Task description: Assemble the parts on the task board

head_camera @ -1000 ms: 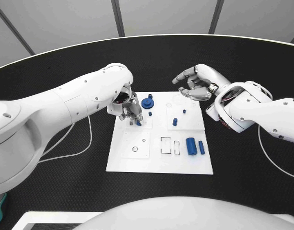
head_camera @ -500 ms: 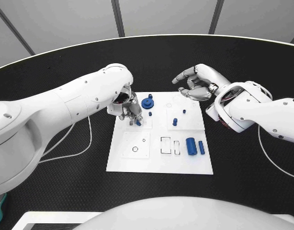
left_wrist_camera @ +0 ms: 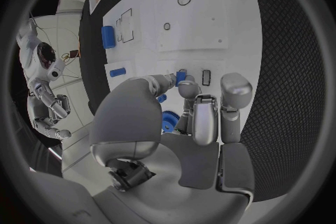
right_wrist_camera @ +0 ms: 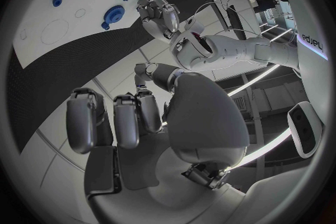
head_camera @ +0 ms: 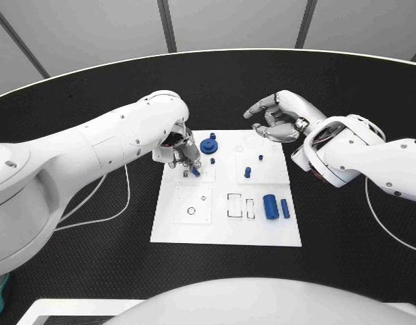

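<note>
Left hand [head_camera: 181,156] pinches small blue peg [head_camera: 194,172] over task board [head_camera: 225,230]; right hand [head_camera: 278,120] curled, holds nothing.

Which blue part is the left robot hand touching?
The small blue peg under the left robot hand, beside the gear; the other parts lie apart.

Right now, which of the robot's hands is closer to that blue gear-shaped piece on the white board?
Left. The left hand is over the board right beside the blue gear. The right hand hovers off the board's far right corner, farther away.

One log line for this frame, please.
left robot hand: pinching small blue part over task board | right robot hand: curled, holding nothing
</note>
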`<state>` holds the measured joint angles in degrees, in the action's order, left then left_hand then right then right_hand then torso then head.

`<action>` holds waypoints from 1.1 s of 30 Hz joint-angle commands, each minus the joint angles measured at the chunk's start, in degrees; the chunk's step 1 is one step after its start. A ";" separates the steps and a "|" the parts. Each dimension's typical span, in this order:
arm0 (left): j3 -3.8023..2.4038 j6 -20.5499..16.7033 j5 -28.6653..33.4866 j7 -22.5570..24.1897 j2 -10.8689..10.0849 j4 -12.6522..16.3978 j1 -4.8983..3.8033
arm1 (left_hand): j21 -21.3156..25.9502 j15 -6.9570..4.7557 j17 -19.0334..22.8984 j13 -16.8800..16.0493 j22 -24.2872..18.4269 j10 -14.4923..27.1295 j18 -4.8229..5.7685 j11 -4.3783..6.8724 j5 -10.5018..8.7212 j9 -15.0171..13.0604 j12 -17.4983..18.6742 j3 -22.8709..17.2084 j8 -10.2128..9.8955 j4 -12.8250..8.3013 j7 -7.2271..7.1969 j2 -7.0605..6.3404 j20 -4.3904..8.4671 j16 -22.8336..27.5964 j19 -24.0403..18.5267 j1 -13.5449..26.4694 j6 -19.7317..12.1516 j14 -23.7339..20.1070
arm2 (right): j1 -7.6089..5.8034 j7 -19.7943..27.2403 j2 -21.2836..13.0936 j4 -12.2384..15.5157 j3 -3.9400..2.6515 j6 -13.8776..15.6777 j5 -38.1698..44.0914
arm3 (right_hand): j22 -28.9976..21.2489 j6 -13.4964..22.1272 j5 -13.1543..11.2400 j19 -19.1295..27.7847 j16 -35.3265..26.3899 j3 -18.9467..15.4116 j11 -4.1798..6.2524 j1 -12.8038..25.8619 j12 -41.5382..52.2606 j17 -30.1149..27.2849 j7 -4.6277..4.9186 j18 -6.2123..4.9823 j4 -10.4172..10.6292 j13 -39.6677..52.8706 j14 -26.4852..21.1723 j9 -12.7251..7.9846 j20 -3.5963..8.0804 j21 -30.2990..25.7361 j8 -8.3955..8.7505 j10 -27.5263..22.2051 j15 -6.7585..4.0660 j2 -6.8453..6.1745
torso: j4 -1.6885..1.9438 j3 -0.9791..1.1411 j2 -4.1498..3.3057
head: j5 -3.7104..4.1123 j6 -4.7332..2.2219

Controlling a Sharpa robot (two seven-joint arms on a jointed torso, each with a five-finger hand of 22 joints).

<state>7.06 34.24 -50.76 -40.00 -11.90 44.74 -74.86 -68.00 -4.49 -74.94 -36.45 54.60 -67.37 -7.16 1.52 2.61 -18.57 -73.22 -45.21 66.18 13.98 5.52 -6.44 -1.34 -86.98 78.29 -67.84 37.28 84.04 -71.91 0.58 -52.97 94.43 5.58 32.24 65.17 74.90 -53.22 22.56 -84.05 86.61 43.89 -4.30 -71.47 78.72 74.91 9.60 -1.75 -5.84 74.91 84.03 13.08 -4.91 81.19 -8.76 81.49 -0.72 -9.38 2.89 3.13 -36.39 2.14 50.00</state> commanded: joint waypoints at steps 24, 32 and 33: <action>0.00 -0.84 1.51 -3.14 -0.84 1.14 0.13 | -0.40 -0.57 -7.58 -0.17 0.21 -0.38 0.43 0.15 0.12 -1.41 -0.20 0.03 0.31 -0.61 -3.12 0.84 0.18 -0.13 0.39 -0.30 3.47 3.97 | 0.00 0.04 0.09 -0.16 0.00 -0.08 0.00 | 8.11 -0.42 0.14 -2.22 -0.31 -0.01 0.10 0.44 0.02 8.13 -0.04 -0.60 -0.27 4.06 4.36 -0.13 -0.38 0.01 0.33 -0.18 0.33 0.08 | -0.01 -0.01 -0.04 | -0.10 0.00; 0.00 0.46 1.98 -3.26 -0.68 0.93 0.13 | -0.54 -0.58 -7.74 -0.25 0.44 -0.43 0.48 0.16 0.12 -1.44 -0.21 0.06 0.29 -0.67 -3.13 0.81 0.19 -0.19 0.46 -0.33 3.49 4.02 | 0.00 0.00 0.09 -0.15 0.00 -0.09 0.00 | 8.11 -0.42 0.14 -2.22 -0.31 -0.01 0.10 0.44 0.02 8.13 -0.04 -0.60 -0.27 4.06 4.36 -0.13 -0.38 0.01 0.33 -0.18 0.33 0.08 | 0.01 0.01 -0.06 | -0.03 0.00; 0.00 0.81 1.98 -3.29 -0.66 0.89 0.13 | -0.55 -0.58 -7.82 -0.25 0.46 -0.44 0.48 0.17 0.12 -1.45 -0.20 0.07 0.28 -0.71 -3.14 0.80 0.20 -0.22 0.46 -0.36 3.49 4.03 | 0.00 -0.01 0.09 -0.15 0.00 -0.09 0.00 | 8.11 -0.42 0.14 -2.22 -0.31 -0.01 0.10 0.44 0.02 8.13 -0.04 -0.60 -0.27 4.06 4.36 -0.13 -0.38 0.01 0.33 -0.18 0.33 0.08 | 0.01 0.00 -0.06 | -0.03 0.00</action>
<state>7.07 34.80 -48.78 -40.00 -12.57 45.65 -74.73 -68.36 -4.70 -74.92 -36.64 55.03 -67.50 -7.16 1.45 2.38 -19.98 -73.22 -45.00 66.34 13.75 5.52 -6.27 -1.14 -86.98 78.49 -68.20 37.28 83.83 -71.91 0.58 -52.88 94.28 5.58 32.16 65.17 74.90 -53.22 22.56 -84.05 86.61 43.89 -4.30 -71.47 78.72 74.90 9.60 -1.75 -5.84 74.95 84.03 13.01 -4.91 81.20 -8.76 81.49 -0.71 -9.38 2.92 3.13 -36.43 2.09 50.00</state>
